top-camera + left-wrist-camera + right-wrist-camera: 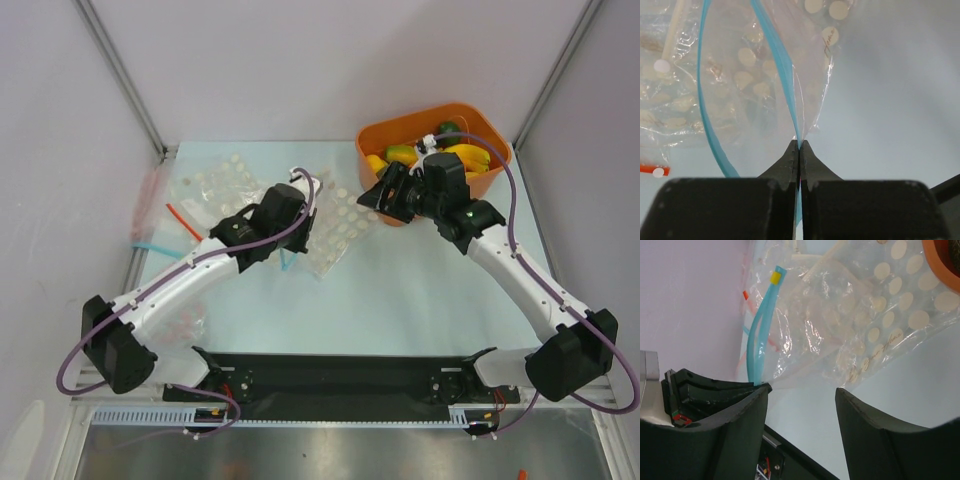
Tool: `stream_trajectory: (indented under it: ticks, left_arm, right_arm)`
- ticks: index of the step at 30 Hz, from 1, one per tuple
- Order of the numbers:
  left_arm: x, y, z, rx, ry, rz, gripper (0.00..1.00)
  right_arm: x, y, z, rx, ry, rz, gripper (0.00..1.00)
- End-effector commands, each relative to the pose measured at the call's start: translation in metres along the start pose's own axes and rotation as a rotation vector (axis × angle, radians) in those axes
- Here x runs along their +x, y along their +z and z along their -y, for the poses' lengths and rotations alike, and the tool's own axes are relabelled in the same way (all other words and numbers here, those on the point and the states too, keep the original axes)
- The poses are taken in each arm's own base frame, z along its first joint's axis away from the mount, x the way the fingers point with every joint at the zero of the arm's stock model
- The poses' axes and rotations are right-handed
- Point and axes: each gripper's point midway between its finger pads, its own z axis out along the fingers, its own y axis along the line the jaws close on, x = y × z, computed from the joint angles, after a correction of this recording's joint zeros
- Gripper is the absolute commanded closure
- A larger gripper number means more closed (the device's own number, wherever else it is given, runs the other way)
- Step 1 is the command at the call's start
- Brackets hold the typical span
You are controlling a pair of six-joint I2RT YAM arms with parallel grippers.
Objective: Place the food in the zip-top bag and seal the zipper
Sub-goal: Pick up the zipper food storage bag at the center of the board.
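The zip-top bag point(292, 256) is clear, and its light-blue zipper point(781, 60) gapes open in a loop. My left gripper point(799, 145) is shut on the zipper strip and holds the bag mouth up; in the top view it point(292, 236) is left of centre. My right gripper point(800, 391) is open and empty, facing the bag point(805, 335) and its zipper point(760, 335), which has a yellow end tab. In the top view it point(380, 196) hangs by the bowl's near-left rim. The food point(462, 154), bananas, a mango, an avocado and an orange, lies in the bowl.
An orange bowl point(385, 132) stands at the back right. Clear bags printed with white dots point(342, 226) lie under and beside the held bag. A clear bag with a red strip point(182, 221) lies at the far left, near the wall.
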Motion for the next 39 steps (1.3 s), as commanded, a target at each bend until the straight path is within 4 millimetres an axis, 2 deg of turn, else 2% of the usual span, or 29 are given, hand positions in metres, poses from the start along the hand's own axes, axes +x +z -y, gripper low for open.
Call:
stream_trajectory:
  ticks: [1,8,14,16,22,25,29,32,35,36,39]
  left_arm:
    - [-0.039,-0.021,0.014,0.066,0.018,0.187,1.0]
    - [-0.041,-0.024,0.031,0.151,0.03,0.22,1.0]
    - [-0.038,-0.019,0.041,0.168,0.056,0.216,1.0]
    - [-0.038,-0.018,0.044,0.171,0.068,0.218,1.0]
    - [-0.041,-0.013,0.054,0.163,0.107,0.214,1.0]
    - [-0.041,-0.009,0.06,0.155,0.129,0.203,1.0]
    - [-0.041,-0.004,0.063,0.142,0.137,0.191,1.0]
    - [-0.045,-0.004,0.065,0.142,0.134,0.202,1.0]
    - [-0.048,-0.005,0.067,0.138,0.135,0.209,1.0]
    - [-0.049,-0.005,0.068,0.139,0.138,0.21,1.0]
    - [-0.049,-0.004,0.069,0.134,0.135,0.212,1.0]
  right_arm:
    - [-0.011,-0.004,-0.024,-0.07,0.033,0.045,0.38]
    - [-0.004,0.005,-0.038,-0.09,0.072,0.03,0.4]
    - [0.007,0.029,-0.047,-0.116,0.112,-0.004,0.45]
    - [0.011,0.037,-0.049,-0.11,0.121,-0.022,0.44]
    - [0.009,0.045,-0.056,-0.091,0.121,-0.035,0.4]
    - [0.01,0.046,-0.052,-0.046,0.117,-0.025,0.4]
    - [0.006,0.038,-0.051,-0.039,0.112,0.006,0.4]
    - [0.013,0.04,-0.045,-0.007,0.106,-0.027,0.41]
    - [0.019,0.043,-0.033,0.037,0.111,-0.043,0.48]
    - [0.019,0.042,-0.031,0.047,0.114,-0.038,0.53]
    - [0.023,0.042,-0.027,0.063,0.112,-0.054,0.57]
